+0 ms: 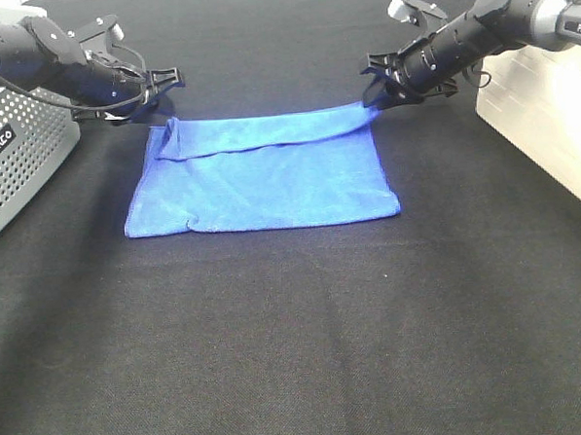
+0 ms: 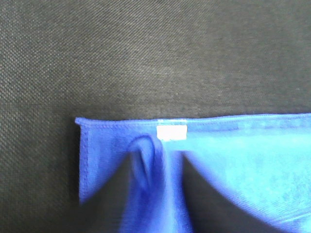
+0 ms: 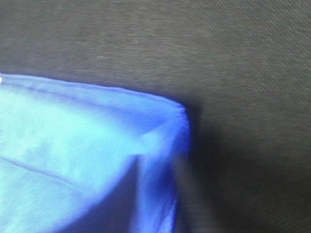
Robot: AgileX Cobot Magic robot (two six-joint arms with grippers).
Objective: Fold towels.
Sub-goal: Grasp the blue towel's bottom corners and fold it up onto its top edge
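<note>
A blue towel (image 1: 269,180) lies on the black table, with its far edge doubled over into a narrow band. My left gripper (image 1: 170,92) is at the towel's far left corner. The left wrist view shows the towel (image 2: 233,155) drawn up in a pinched peak beside its white label (image 2: 171,132). My right gripper (image 1: 374,91) is at the far right corner. The right wrist view shows that corner of the towel (image 3: 73,136) pulled up the same way. The fingers themselves show as dark blurs at the bottom of both wrist views. Both grippers appear shut on the towel, low over the table.
A grey perforated basket (image 1: 14,154) stands at the left edge of the table, under the left arm. A white box (image 1: 548,116) stands at the right edge, beside the right arm. Black cloth (image 1: 298,354) covers the table in front of the towel.
</note>
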